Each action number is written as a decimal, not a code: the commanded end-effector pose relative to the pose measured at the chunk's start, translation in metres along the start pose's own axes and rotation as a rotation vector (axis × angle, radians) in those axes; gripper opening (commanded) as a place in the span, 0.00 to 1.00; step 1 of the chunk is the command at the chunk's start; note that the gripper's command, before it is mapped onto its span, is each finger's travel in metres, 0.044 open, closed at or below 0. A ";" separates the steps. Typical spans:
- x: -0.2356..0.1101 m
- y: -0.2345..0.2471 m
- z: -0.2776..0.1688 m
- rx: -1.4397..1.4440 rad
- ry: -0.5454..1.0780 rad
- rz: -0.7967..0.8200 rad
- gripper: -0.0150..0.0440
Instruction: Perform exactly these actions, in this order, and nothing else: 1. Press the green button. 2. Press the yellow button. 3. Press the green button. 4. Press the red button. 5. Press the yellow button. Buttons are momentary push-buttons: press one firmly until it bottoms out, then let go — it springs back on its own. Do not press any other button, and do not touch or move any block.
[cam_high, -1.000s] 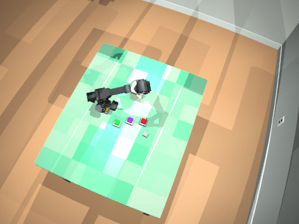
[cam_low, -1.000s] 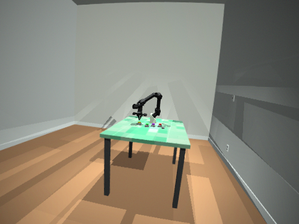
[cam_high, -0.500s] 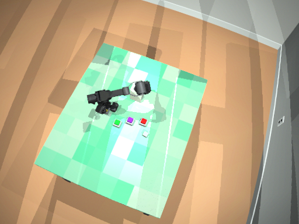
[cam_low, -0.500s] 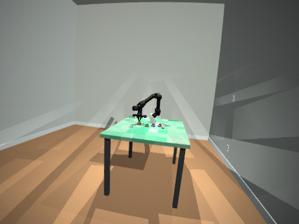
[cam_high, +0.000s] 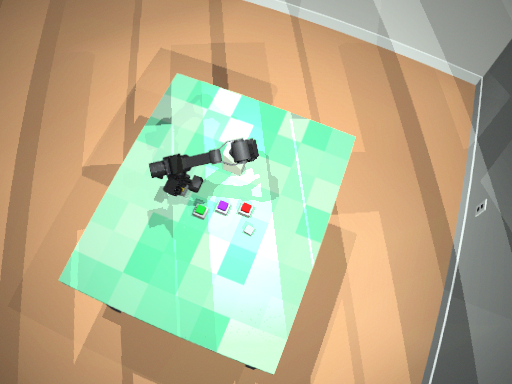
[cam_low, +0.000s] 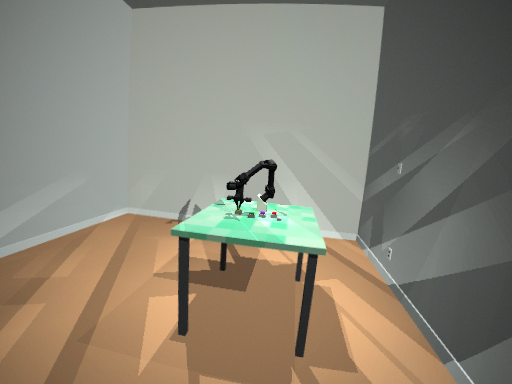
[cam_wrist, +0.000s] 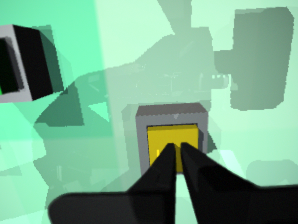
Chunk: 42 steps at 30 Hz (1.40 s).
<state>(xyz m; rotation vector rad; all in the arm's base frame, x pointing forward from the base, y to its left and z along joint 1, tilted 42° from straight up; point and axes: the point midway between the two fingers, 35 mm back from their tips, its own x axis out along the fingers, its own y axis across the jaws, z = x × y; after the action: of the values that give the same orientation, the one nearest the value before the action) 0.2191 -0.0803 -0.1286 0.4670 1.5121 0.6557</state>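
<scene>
On a green-checked table (cam_high: 150, 280), beneath the arm's wrist: yellow button (cam_wrist: 173, 141), one, showing as a flat square yellow cap set in a grey square housing with a dark inner rim, seen from the wrist camera almost straight down. Lying directly under the gripper (cam_wrist: 175, 149), with the two black fingertips overlapping the cap's near edge; whether touching or just above, not discernible. Sitting apart from the row of three other buttons, on the green end of it and further toward the arm's base; hidden beneath the wrist in the top view.

Gripper: one, black, parallel-jaw, pointing down, fingers drawn nearly together with only a thin slit between them, gripping nothing.

Remaining buttons, counted from the top view: green button (cam_high: 200, 210), one; purple button (cam_high: 223, 206), one; red button (cam_high: 245, 208), one, all standing in a line on white-grey housings, each just beside the next. Green one also appearing at the wrist view's left edge, mostly cropped, in shadow.

Blocks: small white block (cam_high: 249, 229), one, lying near the red button, apart from it, on the side away from the arm.

Arm (cam_low: 257, 169): one, black, arching from its base on the table's far half and reaching down toward the button row.
</scene>
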 end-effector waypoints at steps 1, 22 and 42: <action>0.002 0.002 -0.002 0.010 0.004 0.008 0.29; -0.072 0.116 0.072 0.026 -0.002 -0.057 0.73; -0.099 0.363 0.041 0.010 0.004 0.025 0.93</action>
<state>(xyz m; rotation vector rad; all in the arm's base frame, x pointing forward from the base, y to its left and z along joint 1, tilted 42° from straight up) 0.2379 0.1225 0.1744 0.4724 1.5048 0.6700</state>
